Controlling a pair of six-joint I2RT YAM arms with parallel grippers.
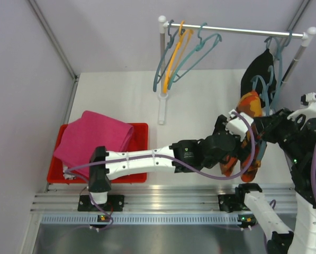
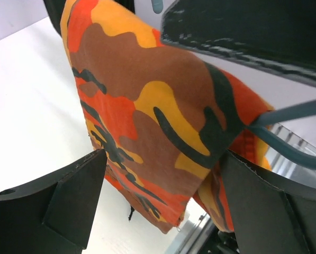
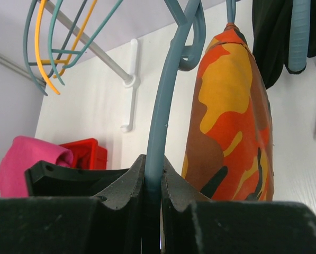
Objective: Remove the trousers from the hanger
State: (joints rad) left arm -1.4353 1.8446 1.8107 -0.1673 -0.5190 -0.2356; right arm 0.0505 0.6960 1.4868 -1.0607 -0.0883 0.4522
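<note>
The orange camouflage trousers [image 2: 163, 100] hang folded over a teal hanger [image 3: 163, 106]. My right gripper [image 3: 153, 165] is shut on that hanger's thin rod and holds it off the rail, at the right of the table [image 1: 259, 127]. My left gripper [image 2: 165, 153] stands open, one finger on each side of the lower part of the camouflage trousers [image 1: 251, 104], not pinching the cloth. Plain black trousers [image 1: 258, 69] hang on another teal hanger at the right end of the rail. Magenta pink trousers [image 1: 94, 138] lie in the red bin [image 1: 139, 153].
A white rail [image 1: 237, 30] on two posts spans the back, with several empty teal and orange hangers [image 1: 176, 55] at its left end. The left post's foot [image 1: 162, 108] stands mid-table. A metal ledge [image 1: 163, 198] runs along the near edge.
</note>
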